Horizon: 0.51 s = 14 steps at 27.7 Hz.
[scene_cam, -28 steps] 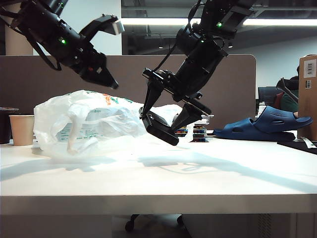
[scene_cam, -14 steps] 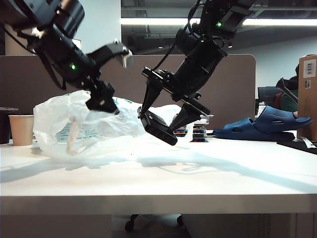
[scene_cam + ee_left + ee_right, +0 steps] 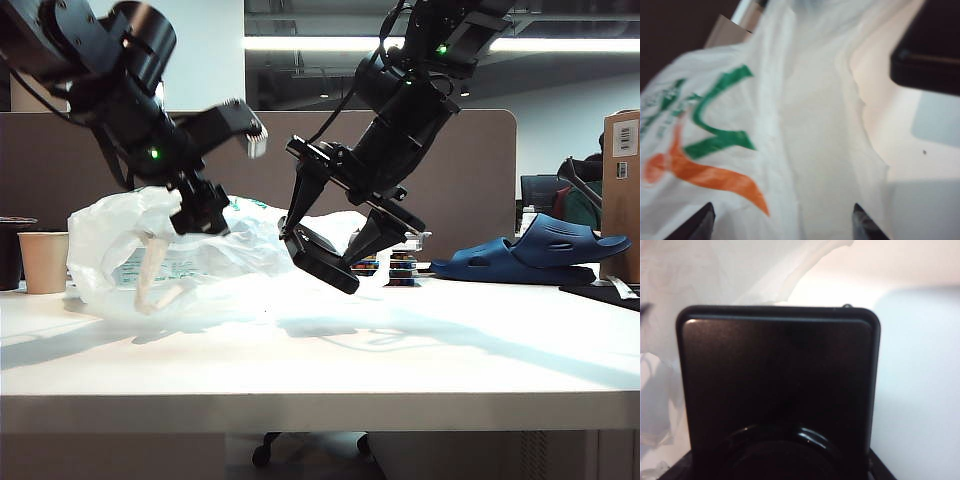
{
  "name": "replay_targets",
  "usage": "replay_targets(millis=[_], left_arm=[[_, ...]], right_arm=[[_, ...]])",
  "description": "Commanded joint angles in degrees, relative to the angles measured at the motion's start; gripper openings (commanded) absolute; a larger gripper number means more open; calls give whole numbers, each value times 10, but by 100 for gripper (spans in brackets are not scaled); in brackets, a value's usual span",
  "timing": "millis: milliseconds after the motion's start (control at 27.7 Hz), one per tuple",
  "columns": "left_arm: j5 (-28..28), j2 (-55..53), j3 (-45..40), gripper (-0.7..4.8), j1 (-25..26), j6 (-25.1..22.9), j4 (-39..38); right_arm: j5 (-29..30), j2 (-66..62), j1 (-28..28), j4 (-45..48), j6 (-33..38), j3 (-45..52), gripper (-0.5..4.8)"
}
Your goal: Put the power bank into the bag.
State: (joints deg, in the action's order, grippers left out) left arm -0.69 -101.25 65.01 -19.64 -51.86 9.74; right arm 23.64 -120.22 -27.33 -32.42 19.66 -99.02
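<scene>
The white plastic bag [image 3: 120, 235] lies crumpled on the left half of the table [image 3: 420, 350]. Its green and orange print shows in the left part of the left wrist view [image 3: 715, 145]. My left gripper [image 3: 228, 175] hangs open just over the bag's top, its fingertips [image 3: 702, 222] spread wide with the plastic between them. The black power bank [image 3: 322, 260] is tilted in the air at the bag's right edge. My right gripper [image 3: 340, 225] is shut on it. In the right wrist view the power bank [image 3: 777, 385] blocks most of the frame, with the bag [image 3: 715, 275] behind it.
A beige paper cup [image 3: 44, 262] stands at the far left beside a dark container [image 3: 10, 250]. A dark blue slipper [image 3: 540, 250] lies at the back right, near a cardboard box [image 3: 622, 190]. A small stack of items [image 3: 397, 265] sits behind the right gripper.
My left arm has come down a little until its gripper is just over the bag. The right gripper and the power bank have stayed still.
</scene>
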Motion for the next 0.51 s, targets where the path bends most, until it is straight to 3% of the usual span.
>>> replay_targets(millis=[36, 144, 325, 433, 506], left_arm=[[-27, -9, 1, 236, 0, -2, 3], [-49, -9, 1, 117, 0, -2, 22], [-57, -9, 1, 110, 0, -2, 41], [-57, -9, 1, -8, 0, -2, 42], [-54, -8, 1, -6, 0, 1, 41]], right_arm=[[7, 6, -2, 9, 1, -5, 197], [7, 6, -2, 9, 1, -5, 197], [7, 6, -2, 10, 1, -5, 197], [8, 6, -2, 10, 1, -5, 197], [9, 6, -2, 10, 1, -5, 197]])
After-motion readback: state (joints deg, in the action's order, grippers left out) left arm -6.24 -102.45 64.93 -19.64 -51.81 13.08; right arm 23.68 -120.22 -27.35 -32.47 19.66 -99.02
